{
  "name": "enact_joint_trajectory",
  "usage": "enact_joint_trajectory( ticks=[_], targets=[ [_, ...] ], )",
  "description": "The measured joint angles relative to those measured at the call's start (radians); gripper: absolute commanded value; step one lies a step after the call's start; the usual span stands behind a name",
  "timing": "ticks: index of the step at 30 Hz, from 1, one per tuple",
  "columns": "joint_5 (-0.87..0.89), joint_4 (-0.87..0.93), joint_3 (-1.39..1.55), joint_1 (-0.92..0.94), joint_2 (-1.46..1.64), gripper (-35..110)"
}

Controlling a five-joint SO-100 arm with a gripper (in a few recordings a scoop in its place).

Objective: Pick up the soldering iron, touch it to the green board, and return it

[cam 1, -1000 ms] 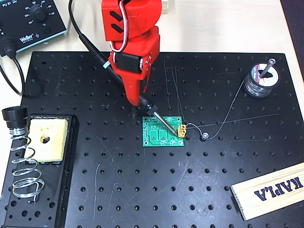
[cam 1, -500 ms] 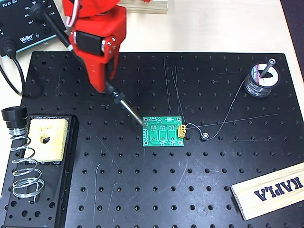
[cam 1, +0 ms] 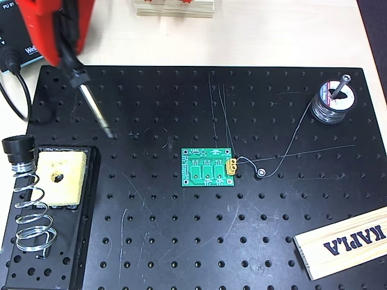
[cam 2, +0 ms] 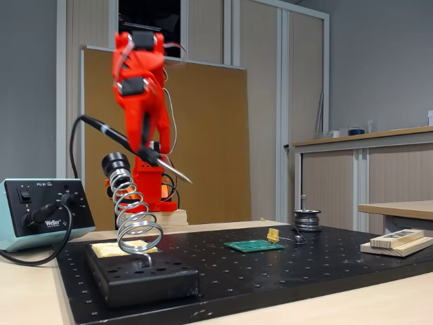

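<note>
in the overhead view the coil spring stand (cam 1: 29,208) and the yellow sponge (cam 1: 58,176) lie below the hand, at the left edge of the black perforated plate (cam 1: 181,241) on the desk (cam 1: 272,36). the red hand (cam 1: 68,57) sits at the top left, high off the plate in the fixed view (cam 2: 145,150), pinching the soldering iron (cam 1: 91,103), whose tip slants down to the right. the green board (cam 1: 208,167) lies flat well to the right of the hand and below it, apart from the tip. the solder spool (cam 1: 331,99) stands far right.
</note>
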Motion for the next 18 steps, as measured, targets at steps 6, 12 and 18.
enact_joint_trajectory(
  ticks=[6,12,18],
  targets=[
    [0.003,0.149,-0.258,0.123,-0.123,0],
    [-0.012,0.212,-0.457,0.184,-0.259,0],
    [-0.031,0.239,-0.572,0.198,-0.334,0]
  ],
)
